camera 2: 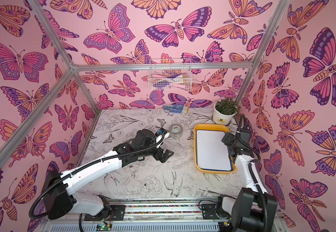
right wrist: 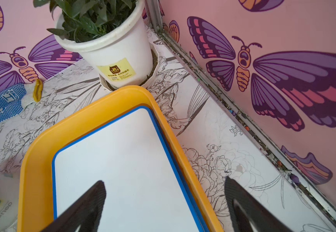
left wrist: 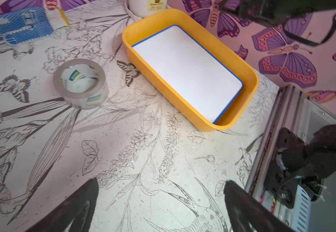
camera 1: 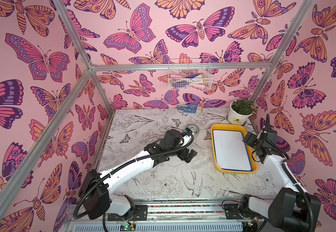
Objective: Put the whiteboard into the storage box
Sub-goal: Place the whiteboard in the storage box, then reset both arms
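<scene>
Now my right claw (right wrist: 164,180) stands wide and empty above the box (right wrist: 32,160), one finger over the whiteboard (right wrist: 123,160), the other out past the rim over the table (right wrist: 213,124). That whiteboard lies flat inside the yellow box, blue edge showing, near the plant pot (right wrist: 119,52). My left claw (left wrist: 161,180) gapes wide too, gripping nothing, over the table apart from the box, with the tape roll (left wrist: 81,83) nearby.

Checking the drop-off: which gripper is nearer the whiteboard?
Right. The right gripper hangs open over the whiteboard in the storage box; the left gripper is over bare table beside the box.
</scene>
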